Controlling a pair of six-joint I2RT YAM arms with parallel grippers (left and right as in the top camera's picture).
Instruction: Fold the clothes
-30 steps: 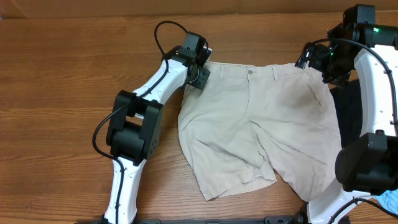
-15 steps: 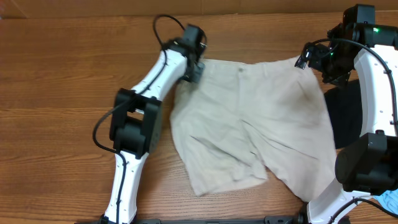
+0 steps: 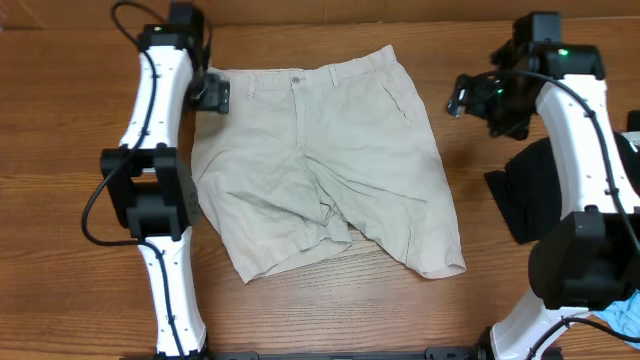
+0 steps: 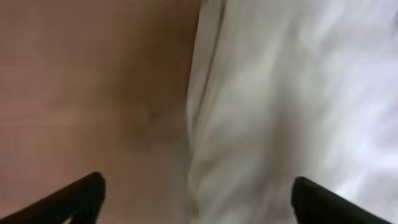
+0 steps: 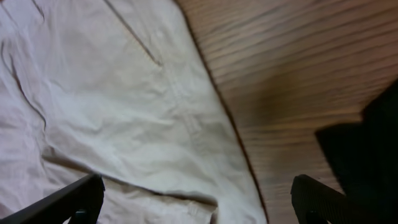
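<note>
The beige shorts (image 3: 320, 160) lie flat on the wooden table, waistband at the far edge, legs toward the near side, with some wrinkles around the crotch. My left gripper (image 3: 210, 93) hovers at the waistband's left corner, its jaws wide apart and holding nothing. The left wrist view is blurred, with the edge of the shorts (image 4: 280, 112) below my open left gripper (image 4: 198, 183). My right gripper (image 3: 463, 100) stands open just right of the shorts, off the cloth. In the right wrist view the shorts (image 5: 112, 106) fill the left side under my right gripper (image 5: 198, 186).
A black garment (image 3: 535, 195) lies crumpled at the right, under the right arm, and shows again as the black garment (image 5: 373, 149) in the right wrist view. A small light blue cloth (image 3: 625, 320) peeks in at the near right corner. Bare wood table (image 3: 60, 220) surrounds the shorts.
The left gripper dragged the shorts leftward by the waistband corner, then let go and opened. The right gripper shifted slightly left and stayed open. More of the black garment now shows.
</note>
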